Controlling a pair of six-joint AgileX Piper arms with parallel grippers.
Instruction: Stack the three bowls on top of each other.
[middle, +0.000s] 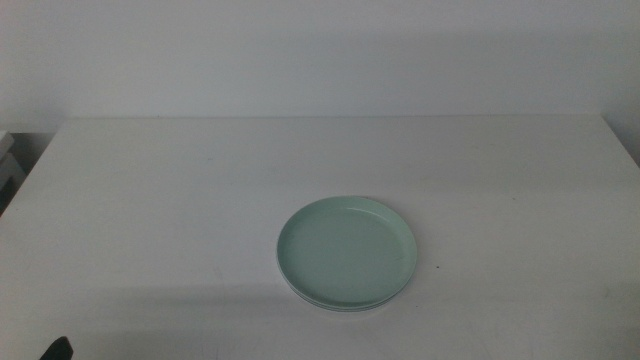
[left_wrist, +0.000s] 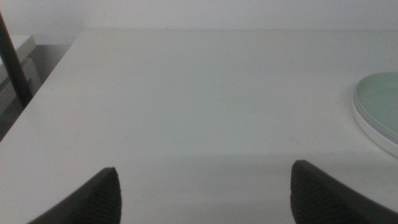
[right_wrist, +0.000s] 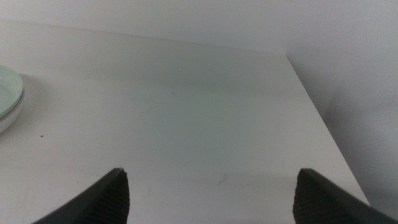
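Mint bowl (middle: 347, 251) tops stack on white table (middle: 150, 200), pale wall (middle: 320, 50) behind.

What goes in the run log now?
stack: mint green bowl on top | left end effector: open, empty | right end effector: open, empty

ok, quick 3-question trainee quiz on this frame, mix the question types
1. True or false: the mint green bowl sits on top of the stack.
2. Which is right? A) the left hand grips a bowl; B) both hands are open and hold nothing; C) the right hand rests on the stack.
3. Fill in: under the green bowl's edge, the rim of a ____ bowl shows.

Key: 1 true; 2 B; 3 white.
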